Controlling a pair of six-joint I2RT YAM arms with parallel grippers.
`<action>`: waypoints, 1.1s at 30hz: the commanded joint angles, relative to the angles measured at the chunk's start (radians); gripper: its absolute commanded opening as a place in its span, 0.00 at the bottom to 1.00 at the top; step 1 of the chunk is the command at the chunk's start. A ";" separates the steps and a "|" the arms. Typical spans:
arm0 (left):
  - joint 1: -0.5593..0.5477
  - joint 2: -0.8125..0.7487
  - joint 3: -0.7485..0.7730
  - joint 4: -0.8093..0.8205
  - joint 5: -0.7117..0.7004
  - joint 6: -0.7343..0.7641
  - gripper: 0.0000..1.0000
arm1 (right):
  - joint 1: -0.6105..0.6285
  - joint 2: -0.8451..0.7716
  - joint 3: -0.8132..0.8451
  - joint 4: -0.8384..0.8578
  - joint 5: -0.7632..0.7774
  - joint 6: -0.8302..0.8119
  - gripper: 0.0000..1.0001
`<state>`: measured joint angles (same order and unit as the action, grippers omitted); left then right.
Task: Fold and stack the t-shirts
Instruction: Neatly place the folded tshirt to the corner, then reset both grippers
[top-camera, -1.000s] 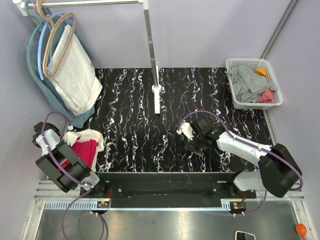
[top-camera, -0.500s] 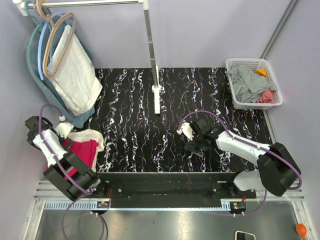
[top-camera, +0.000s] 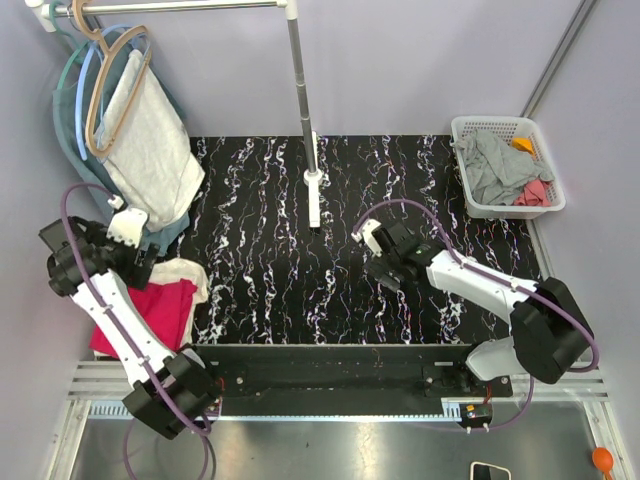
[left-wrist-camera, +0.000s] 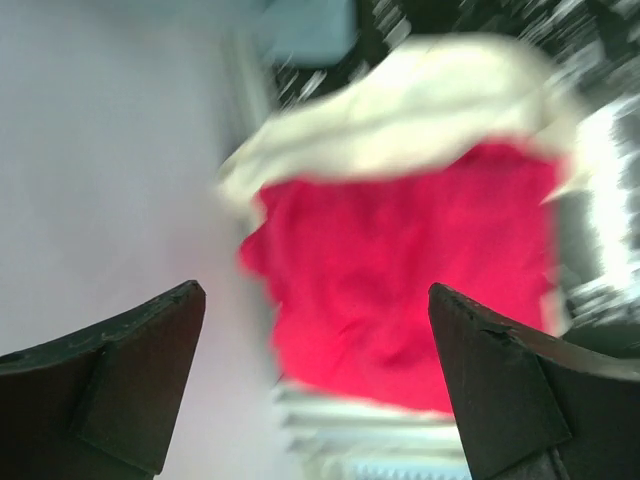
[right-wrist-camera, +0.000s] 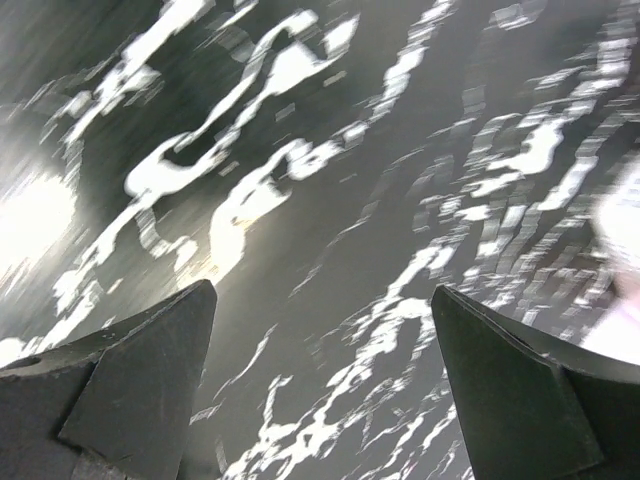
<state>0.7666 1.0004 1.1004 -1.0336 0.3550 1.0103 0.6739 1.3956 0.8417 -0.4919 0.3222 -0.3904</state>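
Left gripper (left-wrist-camera: 312, 292) and right gripper (right-wrist-camera: 322, 292) gape wide, seemingly holding nothing.

Walls (top-camera: 420, 60) all round: pale lilac-grey, plain. Table (top-camera: 260, 190) in the middle, black top w/ white marble-type veins, glossy; bright glare patch (right-wrist-camera: 35, 215) on it in right wrist view. Metal pole (top-camera: 298, 80) stands upright at table's far side, white foot (top-camera: 314, 200) on the top. Horiz. rail (top-camera: 180, 7) runs left from pole's head, w/ hangers (top-camera: 92, 100) near its left end. White plastic basket (top-camera: 492, 120) at table's far right corner. Thin grey rod (top-camera: 560, 50) runs diag. up the right wall. Near edge: aluminium frame (top-camera: 330, 405), then dull steel-look surface (top-camera: 350, 445) w/ soft reflections.
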 joint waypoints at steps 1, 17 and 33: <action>-0.084 -0.026 0.010 0.056 0.264 -0.321 0.99 | -0.013 -0.029 0.034 0.171 0.201 0.030 1.00; -0.523 -0.089 -0.430 0.923 0.064 -0.840 0.99 | -0.250 -0.228 -0.081 0.575 0.209 0.111 1.00; -0.613 0.068 -0.775 1.665 0.004 -0.917 0.99 | -0.356 -0.251 -0.161 0.697 0.153 0.191 1.00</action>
<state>0.2039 0.9611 0.3305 0.2928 0.4107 0.1242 0.3305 1.1423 0.6819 0.1165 0.4793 -0.2504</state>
